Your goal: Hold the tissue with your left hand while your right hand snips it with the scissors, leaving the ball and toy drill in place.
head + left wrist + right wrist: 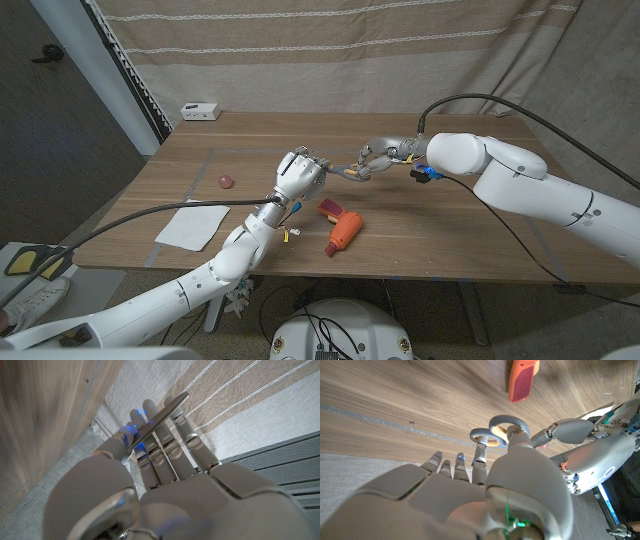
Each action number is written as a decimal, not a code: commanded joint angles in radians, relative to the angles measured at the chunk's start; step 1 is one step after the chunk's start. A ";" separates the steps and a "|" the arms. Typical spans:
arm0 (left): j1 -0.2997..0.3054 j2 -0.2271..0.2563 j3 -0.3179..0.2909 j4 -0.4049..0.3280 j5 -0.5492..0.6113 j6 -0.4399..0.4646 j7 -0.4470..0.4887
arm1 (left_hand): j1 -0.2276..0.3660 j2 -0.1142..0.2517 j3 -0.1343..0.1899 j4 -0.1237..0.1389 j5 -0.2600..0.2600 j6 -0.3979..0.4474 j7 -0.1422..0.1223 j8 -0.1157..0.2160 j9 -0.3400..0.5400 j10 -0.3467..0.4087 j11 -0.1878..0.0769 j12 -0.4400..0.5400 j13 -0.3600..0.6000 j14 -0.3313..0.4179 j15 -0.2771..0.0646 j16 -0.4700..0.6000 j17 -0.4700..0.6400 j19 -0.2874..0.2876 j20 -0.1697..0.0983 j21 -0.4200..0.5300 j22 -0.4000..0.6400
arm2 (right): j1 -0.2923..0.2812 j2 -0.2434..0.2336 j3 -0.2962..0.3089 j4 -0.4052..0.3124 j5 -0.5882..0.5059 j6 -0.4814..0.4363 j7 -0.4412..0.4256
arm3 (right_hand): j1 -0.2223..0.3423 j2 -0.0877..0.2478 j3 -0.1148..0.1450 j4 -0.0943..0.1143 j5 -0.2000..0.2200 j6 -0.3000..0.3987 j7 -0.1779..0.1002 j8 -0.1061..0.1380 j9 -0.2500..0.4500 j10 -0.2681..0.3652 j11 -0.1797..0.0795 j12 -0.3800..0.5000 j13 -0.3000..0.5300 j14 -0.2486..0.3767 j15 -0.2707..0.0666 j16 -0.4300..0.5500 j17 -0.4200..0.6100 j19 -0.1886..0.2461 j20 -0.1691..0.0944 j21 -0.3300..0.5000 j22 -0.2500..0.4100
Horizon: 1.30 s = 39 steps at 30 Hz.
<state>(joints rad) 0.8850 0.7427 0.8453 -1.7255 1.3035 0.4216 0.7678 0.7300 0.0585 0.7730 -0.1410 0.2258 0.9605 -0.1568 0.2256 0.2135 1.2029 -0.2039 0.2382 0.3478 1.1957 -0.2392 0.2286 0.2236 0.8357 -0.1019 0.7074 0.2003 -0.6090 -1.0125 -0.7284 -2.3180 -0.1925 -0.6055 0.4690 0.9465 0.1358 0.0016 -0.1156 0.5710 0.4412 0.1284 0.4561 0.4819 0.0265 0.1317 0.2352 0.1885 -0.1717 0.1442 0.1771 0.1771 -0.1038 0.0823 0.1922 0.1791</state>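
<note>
A: Head view first. We see the tissue [190, 227] flat on the surface [430, 240] near the left front edge, untouched. The left robot hand [298, 175] is raised mid-surface, well apart from the tissue, fingers apparently around the blade end of the scissors [352, 170].

B: And the right robot hand [385, 156] grips the handle end. We read it as a handover or regrip, so that right can cut. Ball [225, 182] and toy drill [341, 228] sit on the surface, apart from both hands.

A: Left wrist view: the left robot hand [155, 460] has fingers extended close together, the scissors' blade [162, 417] lying across them. Whether it's truly pinched, we cannot tell.

B: Right wrist view: the right robot hand [495, 485] has fingers threaded at the scissor loops [495, 432], holding them; the drill [522, 380] is beyond.
</note>
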 commanded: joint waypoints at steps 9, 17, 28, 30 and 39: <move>0.007 0.007 0.000 -0.003 -0.003 -0.005 0.014 | 0.006 0.007 0.001 -0.005 -0.003 0.008 -0.004 -0.003 0.001 0.017 -0.002 0.008 0.001 0.007 0.002 -0.003 0.000 -0.002 -0.079 0.010 0.000 | 0.026 0.008 -0.026 -0.012 -0.095 0.000 0.068 | 0.024 -0.007 -0.015 -0.010 0.005 -0.021 -0.024 -0.025 -0.014 -0.020 -0.018 -0.007 0.002 -0.081 -0.025 0.002 0.002 -0.015 -0.028 0.001 0.000; 0.005 0.011 0.005 0.001 0.020 -0.001 0.024 | 0.006 0.006 0.001 -0.005 -0.003 0.010 -0.003 -0.003 0.001 0.017 -0.002 0.007 0.001 0.009 0.003 -0.002 0.001 -0.002 -0.080 0.011 0.000 | 0.030 0.016 -0.023 -0.010 -0.123 0.001 0.085 | 0.004 -0.022 -0.042 0.002 -0.013 -0.030 -0.036 -0.036 -0.019 -0.022 -0.038 -0.006 0.003 -0.081 -0.042 0.004 0.003 -0.016 -0.041 0.002 0.000; 0.006 0.004 0.005 -0.002 0.018 0.002 0.023 | 0.008 0.006 0.001 -0.006 -0.004 0.012 -0.003 -0.003 0.000 0.019 -0.002 0.008 0.001 0.011 0.002 -0.002 0.000 -0.002 -0.080 0.013 0.000 | 0.010 0.013 -0.008 -0.027 -0.153 0.006 0.086 | 0.008 -0.016 -0.069 0.007 -0.040 0.092 -0.052 -0.001 -0.026 0.047 -0.057 0.020 0.002 -0.054 -0.057 0.012 0.002 0.003 -0.037 0.009 -0.001; 0.007 0.004 0.005 -0.003 0.019 0.004 0.022 | 0.008 0.006 0.001 -0.006 -0.004 0.012 -0.003 -0.003 0.000 0.019 -0.002 0.008 0.001 0.011 0.002 -0.002 0.000 -0.002 -0.080 0.013 0.000 | -0.001 0.011 0.000 -0.030 -0.153 0.008 0.074 | 0.011 -0.014 -0.070 0.006 -0.042 0.100 -0.057 0.000 -0.029 0.056 -0.061 0.023 0.002 -0.049 -0.061 0.013 0.002 0.005 -0.039 0.009 -0.001; 0.011 0.003 0.005 -0.010 0.023 0.009 0.019 | 0.007 0.005 0.001 -0.006 -0.004 0.011 -0.002 -0.003 -0.001 0.020 -0.002 0.007 0.001 0.012 0.003 -0.002 0.000 -0.001 -0.079 0.015 0.000 | -0.007 0.007 0.001 -0.034 -0.179 0.018 0.090 | 0.028 -0.004 -0.078 0.003 -0.048 0.168 -0.070 0.009 -0.048 0.104 -0.073 0.038 0.001 -0.024 -0.074 0.013 0.002 0.027 -0.039 0.012 -0.001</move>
<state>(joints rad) 0.8919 0.7470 0.8499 -1.7286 1.3224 0.4245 0.7899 0.7363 0.0566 0.7729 -0.1409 0.2191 0.9647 -0.1609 0.2217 0.2138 1.2092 -0.1989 0.2421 0.3478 1.1989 -0.2358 0.2286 0.2237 0.8357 -0.1019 0.7153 0.2004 -0.6051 -1.0016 -0.7330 -2.3452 -0.3427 -0.5951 0.5484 0.9611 0.1319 -0.0689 -0.1087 0.5234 0.5935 0.0590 0.4554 0.4360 0.1132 0.0605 0.2630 0.1883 -0.1715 0.0794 0.1818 0.1771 -0.0834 0.0446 0.1974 0.1769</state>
